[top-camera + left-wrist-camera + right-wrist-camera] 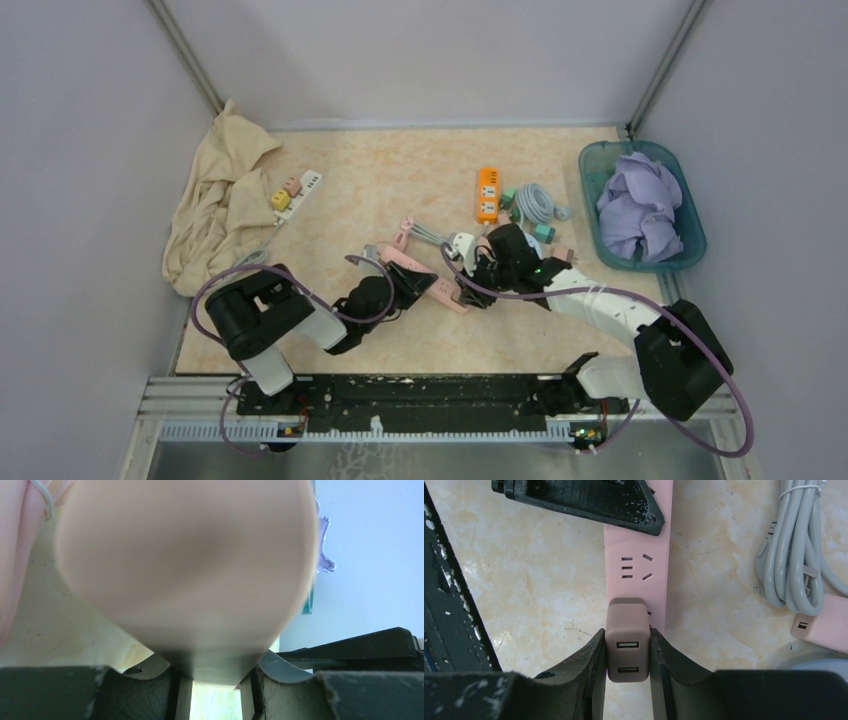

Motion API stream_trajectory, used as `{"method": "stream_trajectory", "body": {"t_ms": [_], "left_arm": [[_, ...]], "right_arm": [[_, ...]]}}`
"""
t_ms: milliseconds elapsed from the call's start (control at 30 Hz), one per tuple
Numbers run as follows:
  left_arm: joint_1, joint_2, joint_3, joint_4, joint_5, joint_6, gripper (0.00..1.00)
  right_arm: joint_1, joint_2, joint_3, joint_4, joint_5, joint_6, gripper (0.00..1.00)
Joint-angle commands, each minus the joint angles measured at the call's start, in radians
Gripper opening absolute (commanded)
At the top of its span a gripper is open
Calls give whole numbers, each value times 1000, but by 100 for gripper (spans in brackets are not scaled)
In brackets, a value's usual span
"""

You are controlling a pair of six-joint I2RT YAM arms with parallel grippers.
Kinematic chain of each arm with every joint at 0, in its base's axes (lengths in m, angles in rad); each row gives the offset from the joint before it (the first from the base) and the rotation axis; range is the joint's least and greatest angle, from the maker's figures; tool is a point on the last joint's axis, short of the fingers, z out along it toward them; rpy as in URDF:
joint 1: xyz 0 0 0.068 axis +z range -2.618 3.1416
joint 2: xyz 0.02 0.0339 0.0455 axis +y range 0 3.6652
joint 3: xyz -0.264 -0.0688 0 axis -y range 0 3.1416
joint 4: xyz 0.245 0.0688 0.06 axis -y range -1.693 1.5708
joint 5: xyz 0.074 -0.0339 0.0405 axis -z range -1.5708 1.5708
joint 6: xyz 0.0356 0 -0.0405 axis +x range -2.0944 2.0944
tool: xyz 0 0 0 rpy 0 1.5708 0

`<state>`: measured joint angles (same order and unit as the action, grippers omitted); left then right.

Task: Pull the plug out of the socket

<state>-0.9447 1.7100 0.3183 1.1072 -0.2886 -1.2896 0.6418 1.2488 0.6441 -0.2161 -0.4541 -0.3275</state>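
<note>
light: bright, even | shadows: soft | left wrist: pink strip (190,570) blurred | right wrist: plug (627,640) sharp

A marbled beige bench (400,170) carries the clutter. At its 10 o'clock corner a cream cloth (222,200) lies crumpled. Just beside it, on its 3 o'clock side, a white power strip (305,187) holds a yellow adapter (281,200) and a pinkish plug (292,186). Toward 1 o'clock lies an orange power strip (487,194), with a coiled grey cable (534,203) at its 3 o'clock side. At the 2 o'clock edge a teal basket (590,180) holds a lavender cloth (640,208)
</note>
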Motion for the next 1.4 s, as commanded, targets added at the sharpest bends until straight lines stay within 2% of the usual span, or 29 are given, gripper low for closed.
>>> {"method": "stream_trajectory", "body": {"t_ms": [0, 167, 333, 433, 567, 700, 933, 1133, 1233, 1367], "left_arm": [[-19, -15, -14, -45, 12, 29, 0], [-14, -62, -61, -50, -57, 21, 0], [-7, -111, -70, -124, -98, 20, 0], [-7, -110, -51, -137, -95, 36, 0], [-7, -86, -17, -131, -64, 64, 0], [-6, -56, 0, -98, -36, 95, 0], [-6, -40, -6, -84, -6, 118, 0], [-4, -65, -42, -72, -44, 136, 0], [6, -82, -48, -113, -67, 126, 0], [19, -92, -60, -136, -92, 87, 0]], "right_arm": [[13, 6, 25, 169, 6, 45, 0], [-46, -22, 13, 117, -73, -51, 0], [-17, -51, -32, 145, -172, -54, 0], [48, -64, -71, 236, -99, -7, 0], [69, -56, -83, 353, -41, 135, 0], [70, -54, -65, 378, -18, 217, 0], [25, -51, -15, 300, 8, 149, 0], [-81, -33, 43, 142, -142, 39, 0], [-83, -57, 19, 173, -152, 46, 0], [-66, -97, -58, 294, -84, 118, 0]]}}
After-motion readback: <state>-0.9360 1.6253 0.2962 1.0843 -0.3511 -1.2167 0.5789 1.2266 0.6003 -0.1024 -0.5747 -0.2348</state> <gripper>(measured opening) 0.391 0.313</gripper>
